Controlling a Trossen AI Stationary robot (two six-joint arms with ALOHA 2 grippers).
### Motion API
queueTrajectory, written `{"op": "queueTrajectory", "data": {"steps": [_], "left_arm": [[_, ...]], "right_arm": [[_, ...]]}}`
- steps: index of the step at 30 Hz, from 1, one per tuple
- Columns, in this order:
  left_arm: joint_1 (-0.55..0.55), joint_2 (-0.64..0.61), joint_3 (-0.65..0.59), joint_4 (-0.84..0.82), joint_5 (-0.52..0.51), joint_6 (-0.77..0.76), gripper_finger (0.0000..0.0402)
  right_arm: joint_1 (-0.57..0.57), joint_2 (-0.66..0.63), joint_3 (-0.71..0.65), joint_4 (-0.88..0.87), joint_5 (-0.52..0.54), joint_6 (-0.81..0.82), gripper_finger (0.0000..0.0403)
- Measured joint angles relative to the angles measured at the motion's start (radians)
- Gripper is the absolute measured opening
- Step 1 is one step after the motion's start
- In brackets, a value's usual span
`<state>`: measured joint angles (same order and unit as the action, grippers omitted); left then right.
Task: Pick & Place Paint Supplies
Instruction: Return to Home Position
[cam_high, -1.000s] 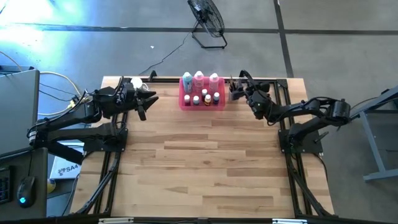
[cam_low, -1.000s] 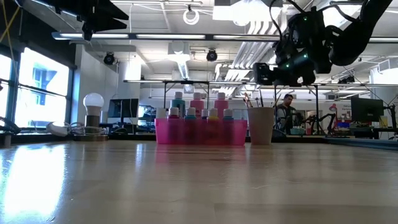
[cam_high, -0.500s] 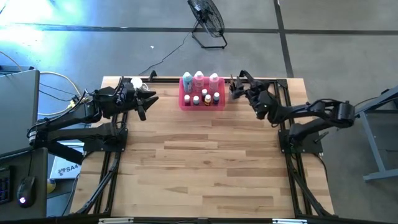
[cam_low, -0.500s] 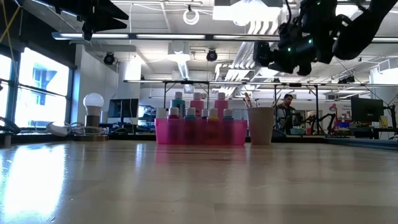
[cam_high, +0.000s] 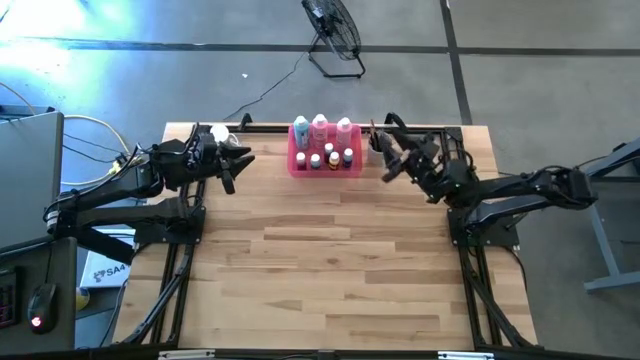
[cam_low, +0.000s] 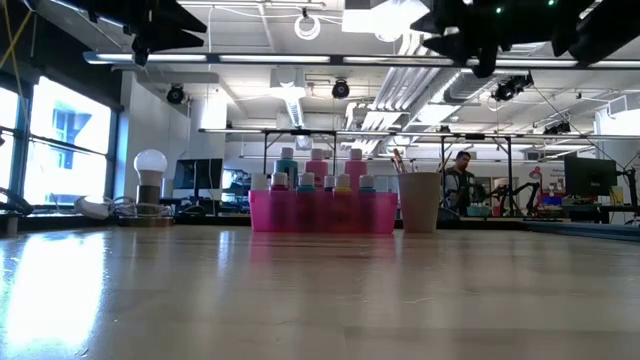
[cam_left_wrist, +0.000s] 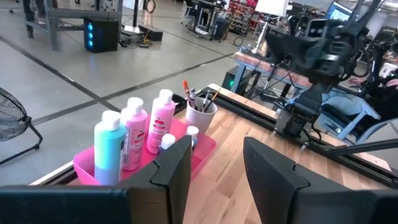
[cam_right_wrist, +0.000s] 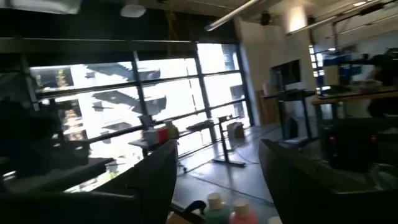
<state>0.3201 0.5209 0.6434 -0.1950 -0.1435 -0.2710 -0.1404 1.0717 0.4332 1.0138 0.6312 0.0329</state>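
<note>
Bottles (cam_left_wrist: 134, 134) upright in the pink tray (cam_low: 320, 215) at the desk's (cam_high: 320, 270) far edge, paintbrushes (cam_left_wrist: 199, 99) in the cup (cam_low: 418, 200) beside it. Right tool (cam_high: 390, 165) parted, empty, raised near that cup. Left tool (cam_high: 236, 166) parted too, well left of the tray.

Paintbrushes (cam_left_wrist: 189, 93) too small, maybe 3.

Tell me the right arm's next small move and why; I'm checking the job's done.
Probably draw the right gripper back toward its base: it hangs open and empty, the paintbrushes stand in the cup, the bottles sit in the pink tray. The left gripper waits rear-left.
</note>
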Motion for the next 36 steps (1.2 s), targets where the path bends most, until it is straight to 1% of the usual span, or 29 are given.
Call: {"op": "queueTrajectory", "data": {"steps": [2, 4, 8, 9, 12, 14, 17, 19, 20, 25, 27, 28, 30, 32, 34, 36], "left_arm": [[0.000, 0.000, 0.000, -0.008, 0.000, 0.003, 0.0143], [0.000, 0.000, 0.000, -0.023, -0.001, 0.003, 0.0143], [0.000, 0.000, 0.000, -0.023, 0.002, -0.017, 0.0143], [0.000, 0.001, 0.000, -0.016, 0.017, -0.042, 0.0143], [0.000, 0.014, 0.000, 0.011, 0.104, -0.095, 0.0143], [0.000, 0.018, 0.000, 0.026, 0.146, -0.131, 0.0143], [0.000, 0.029, 0.001, 0.024, 0.180, -0.139, 0.0136], [0.000, 0.037, 0.001, -0.004, 0.218, -0.123, 0.0122], [0.000, 0.042, 0.001, -0.015, 0.237, -0.109, 0.0113], [0.000, 0.069, 0.001, -0.036, 0.282, -0.030, 0.0049], [0.000, 0.077, 0.001, -0.053, 0.282, -0.001, 0.0021], [0.000, 0.082, 0.001, -0.061, 0.275, 0.002, 0.0011], [0.000, 0.091, 0.001, -0.083, 0.249, -0.007, 0.0006], [0.000, 0.099, 0.001, -0.102, 0.207, -0.056, 0.0011], [0.001, 0.107, 0.001, -0.096, 0.178, -0.120, 0.0013], [0.000, 0.106, 0.001, -0.094, 0.157, -0.079, 0.0007]], "right_arm": [[0.019, -0.005, 0.000, -0.006, -0.071, -0.001, 0.0214], [0.032, -0.004, 0.000, -0.016, -0.119, 0.018, 0.0201], [0.052, -0.002, 0.000, -0.074, -0.197, 0.158, 0.0167], [0.056, -0.001, 0.000, -0.091, -0.225, 0.183, 0.0157], [0.057, -0.001, 0.000, -0.113, -0.301, 0.200, 0.0123], [0.056, -0.001, 0.000, -0.112, -0.317, 0.199, 0.0098], [0.056, -0.001, 0.000, -0.108, -0.327, 0.200, 0.0053], [0.055, -0.001, 0.000, -0.109, -0.364, 0.199, 0.0021], [0.054, -0.001, 0.000, -0.112, -0.392, 0.194, 0.0013], [0.054, -0.001, 0.000, -0.135, -0.504, 0.189, 0.0004], [0.054, -0.001, 0.000, -0.143, -0.503, 0.178, 0.0004], [0.054, -0.001, 0.000, -0.146, -0.485, 0.175, 0.0004], [0.055, -0.001, 0.000, -0.146, -0.436, 0.180, 0.0004], [0.056, -0.001, 0.000, -0.146, -0.415, 0.202, 0.0003], [0.056, -0.001, 0.000, -0.146, -0.443, 0.206, 0.0004], [0.056, -0.006, 0.000, -0.147, -0.506, 0.181, 0.0004]]}}
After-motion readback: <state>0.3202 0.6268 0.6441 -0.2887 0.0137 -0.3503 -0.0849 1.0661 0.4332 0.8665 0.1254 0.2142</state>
